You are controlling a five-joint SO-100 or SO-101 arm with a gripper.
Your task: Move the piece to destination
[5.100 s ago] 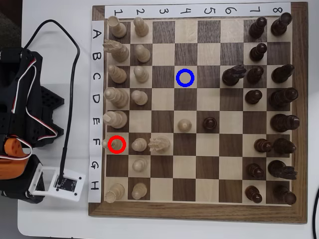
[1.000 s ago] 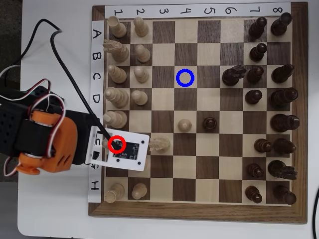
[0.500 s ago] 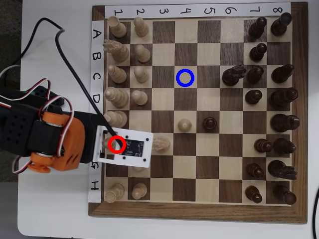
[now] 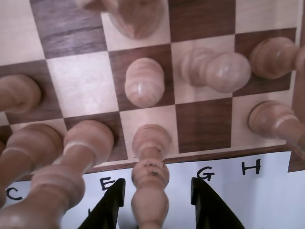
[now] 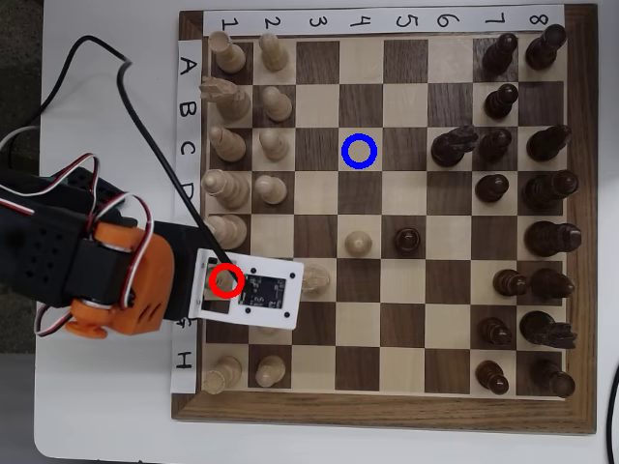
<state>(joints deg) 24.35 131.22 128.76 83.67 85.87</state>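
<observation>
Pincer (image 4: 155, 202) wide, straddling the piece (image 4: 150, 191), not yet gripped; carry to distant blue ring (image 5: 360, 152) remains.

In the overhead view, a white strip (image 5: 384, 19) above the chessboard (image 5: 580, 222) carried the numbers 1 to 8, and a side strip (image 5: 187, 116) showed A, B, C, H. In the wrist view, a paper (image 4: 267, 191) read C, E, G, H
</observation>
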